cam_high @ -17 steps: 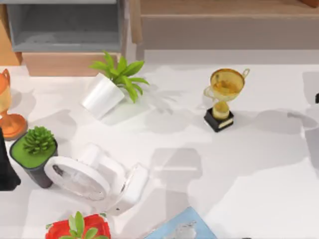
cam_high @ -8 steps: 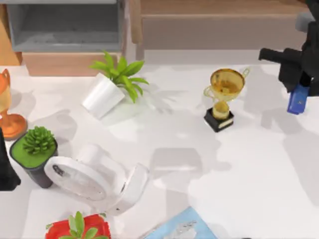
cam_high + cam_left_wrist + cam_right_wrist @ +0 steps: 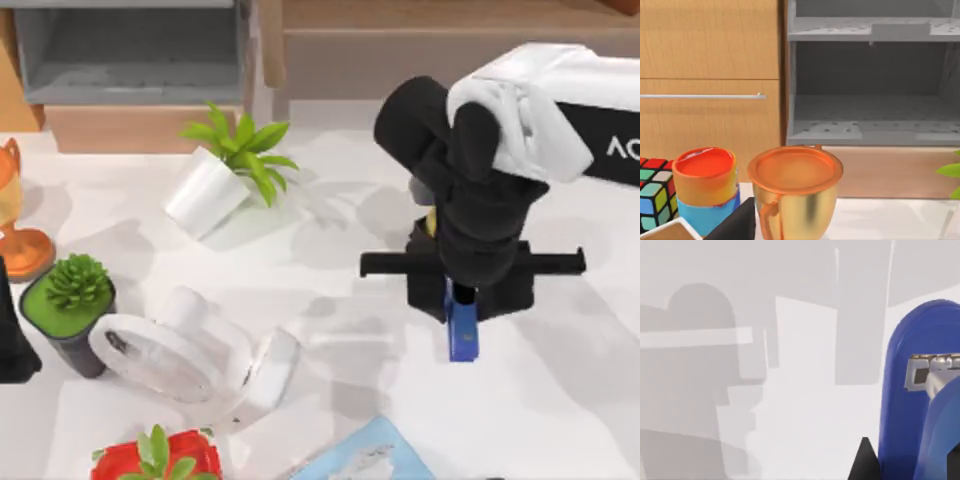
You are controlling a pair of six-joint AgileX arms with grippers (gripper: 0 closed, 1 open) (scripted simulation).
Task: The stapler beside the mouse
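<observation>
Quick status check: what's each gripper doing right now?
Right gripper: shut on the stapler, above mid-table.
Left gripper: cannot be told; parked at the table's left edge.

The right arm now reaches from the right edge over the counter's middle, covering the gold trophy, and its hand carries the blue stapler leftward and nearer.

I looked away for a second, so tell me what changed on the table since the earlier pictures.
The right hand came in from the table's right edge, carrying the blue stapler, and swept left and toward the near side; it now hangs over the middle right of the table, covering the gold trophy. The tipped white plant pot, the green plant and the white fan stayed put.
</observation>
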